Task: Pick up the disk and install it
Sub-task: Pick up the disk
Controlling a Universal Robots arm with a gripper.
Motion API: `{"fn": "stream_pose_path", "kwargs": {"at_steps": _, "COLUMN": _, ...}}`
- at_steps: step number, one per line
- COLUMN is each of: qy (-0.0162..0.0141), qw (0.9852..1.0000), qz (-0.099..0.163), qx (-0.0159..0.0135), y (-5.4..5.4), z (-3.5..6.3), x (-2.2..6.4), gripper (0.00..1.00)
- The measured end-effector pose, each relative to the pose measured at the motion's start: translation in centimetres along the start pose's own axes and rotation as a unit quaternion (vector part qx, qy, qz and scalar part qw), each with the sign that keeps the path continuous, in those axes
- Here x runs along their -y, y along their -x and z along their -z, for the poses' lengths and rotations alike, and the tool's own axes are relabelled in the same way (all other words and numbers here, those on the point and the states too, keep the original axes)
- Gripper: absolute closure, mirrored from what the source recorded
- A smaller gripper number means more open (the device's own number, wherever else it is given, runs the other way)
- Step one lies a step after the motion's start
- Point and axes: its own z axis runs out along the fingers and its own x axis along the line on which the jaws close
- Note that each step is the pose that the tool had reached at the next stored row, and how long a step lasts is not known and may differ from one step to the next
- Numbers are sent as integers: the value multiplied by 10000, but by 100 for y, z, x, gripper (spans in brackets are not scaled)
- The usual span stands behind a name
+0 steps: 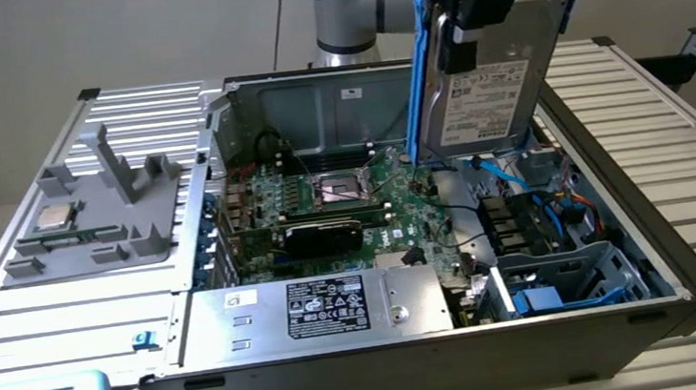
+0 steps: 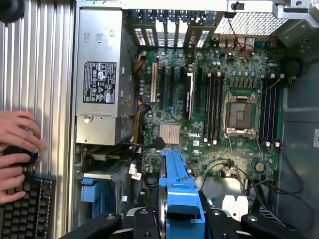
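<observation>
Blue-framed, the disk (image 1: 488,95) hangs upright, clamped at its top edge by the tool (image 1: 475,20) above the open computer case (image 1: 466,361): carrying is in hand, and seating it calls for squaring it with the drive cage (image 1: 573,274) below the tool.

A: Item one, disk (image 1: 490,95)?
B: Silver-grey body, white printed label, bright blue carrier bracket (image 2: 179,191).
A: Motherboard (image 2: 219,99)?
B: Green, black slots, silver socket.
A: Power supply (image 1: 321,308)?
B: Plain silver, black label with white print.
A: Desk (image 1: 660,117)?
B: Pale silver, ribbed in parallel stripes.
A: Fixture (image 1: 107,204)?
B: Uniform grey.
A: Arm (image 1: 349,3)?
B: Pale blue caps, silver-grey links.
A: Keyboard (image 2: 22,214)?
B: Black.
</observation>
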Motion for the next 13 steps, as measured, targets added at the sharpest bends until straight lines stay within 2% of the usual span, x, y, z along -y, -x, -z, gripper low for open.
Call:
{"fn": "stream_pose_path", "kwargs": {"at_steps": 6, "qy": 0, "qw": 10000, "qz": 0, "qx": 4, "y": -164, "z": -6, "x": 20, "gripper": 63}}
{"fn": "stream_pose_path", "kwargs": {"at_steps": 13, "qy": 0, "qw": 10000, "qz": 0, "qx": 4, "y": -176, "z": -7, "x": 21, "gripper": 63}}
